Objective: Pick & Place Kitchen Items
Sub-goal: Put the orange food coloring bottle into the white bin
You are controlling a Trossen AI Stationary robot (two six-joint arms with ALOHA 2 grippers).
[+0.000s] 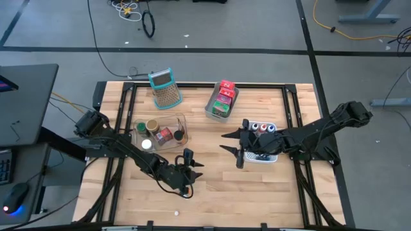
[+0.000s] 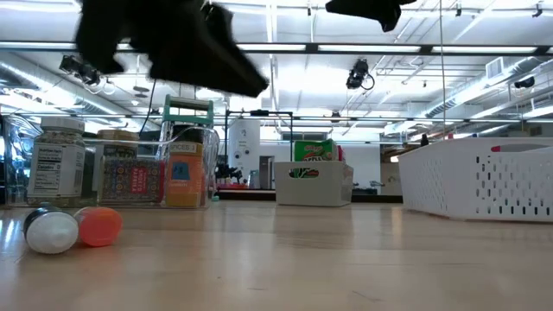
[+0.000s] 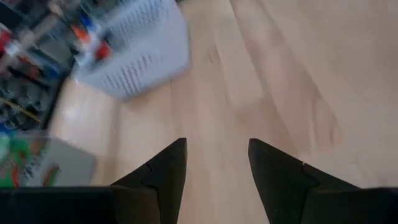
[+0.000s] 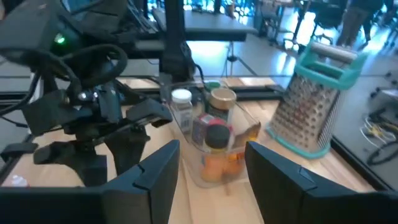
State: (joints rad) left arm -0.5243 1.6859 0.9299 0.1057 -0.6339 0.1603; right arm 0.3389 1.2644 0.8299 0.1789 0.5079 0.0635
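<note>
Jars (image 1: 162, 133) beyond left gripper (image 1: 194, 165) (empty)

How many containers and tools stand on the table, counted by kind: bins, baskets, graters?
Bins: 2, a clear bin and a grey bin
Baskets: 1, a white basket
Graters: 1, a teal-handled grater
Total: 4

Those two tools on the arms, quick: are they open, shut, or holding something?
Left tool: open, holding nothing, above bare table.
Right tool: open, holding nothing.
</note>
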